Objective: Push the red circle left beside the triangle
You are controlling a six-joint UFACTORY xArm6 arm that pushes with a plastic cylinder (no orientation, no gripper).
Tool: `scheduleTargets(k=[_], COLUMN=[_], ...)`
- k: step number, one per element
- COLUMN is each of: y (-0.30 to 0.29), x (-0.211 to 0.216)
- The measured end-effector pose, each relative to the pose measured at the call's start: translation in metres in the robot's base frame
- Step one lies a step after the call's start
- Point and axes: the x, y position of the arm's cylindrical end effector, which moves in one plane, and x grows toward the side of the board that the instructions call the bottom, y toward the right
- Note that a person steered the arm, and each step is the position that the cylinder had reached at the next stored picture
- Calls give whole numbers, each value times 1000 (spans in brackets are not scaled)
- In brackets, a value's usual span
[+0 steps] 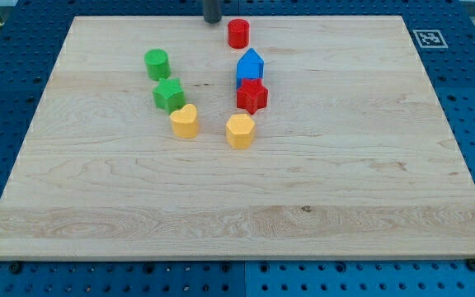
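The red circle (238,33) stands near the view's top edge of the wooden board, a little left of centre. Just below it is a blue block with a pointed top (250,66), the nearest thing to a triangle here. A red star (252,96) touches that block's lower side. My tip (212,21) is at the top edge of the view, just to the left of the red circle and slightly above it. A small gap separates them. Only the rod's lower end shows.
A green circle (157,63) and a green star (169,95) stand at the left. A yellow heart (185,120) and a yellow hexagon (240,130) lie below them. The board (345,181) rests on a blue pegboard; a marker tag (428,38) sits at top right.
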Motion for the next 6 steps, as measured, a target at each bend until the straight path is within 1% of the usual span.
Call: scheduleTargets(k=[4, 5, 6], y=[48, 51, 49], x=[26, 38, 40])
